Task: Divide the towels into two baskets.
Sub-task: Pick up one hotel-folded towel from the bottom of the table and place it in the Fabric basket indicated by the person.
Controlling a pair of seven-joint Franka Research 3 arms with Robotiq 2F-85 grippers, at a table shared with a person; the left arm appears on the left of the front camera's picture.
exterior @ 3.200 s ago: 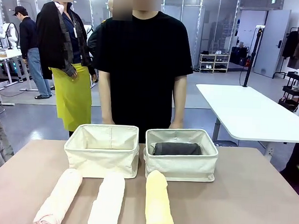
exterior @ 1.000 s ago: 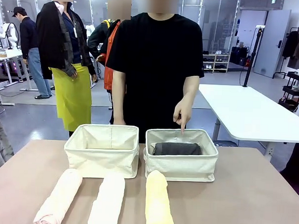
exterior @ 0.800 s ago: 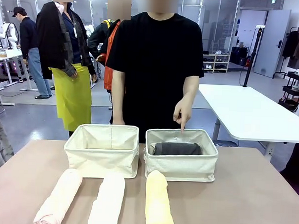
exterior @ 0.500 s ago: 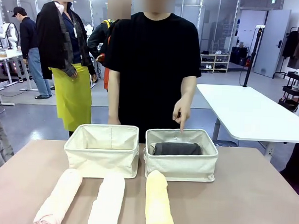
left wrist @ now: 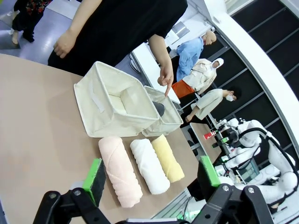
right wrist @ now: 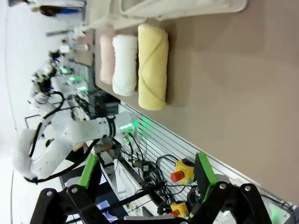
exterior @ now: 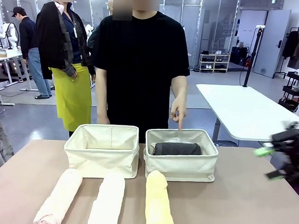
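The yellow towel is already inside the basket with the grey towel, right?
Not quite. In the front view the yellow towel lies on the table, just in front of the basket. The grey towel is inside it.

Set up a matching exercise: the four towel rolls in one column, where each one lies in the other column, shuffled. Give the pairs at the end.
Towels:
1. dark grey towel
2. pale pink towel
3. white towel
4. pale yellow towel

Places:
A. between two other rolls
B. inside the right basket
C. on the table, just in front of the right basket
D. farthest to the robot's left

Pairs: 1-B, 2-D, 3-A, 4-C
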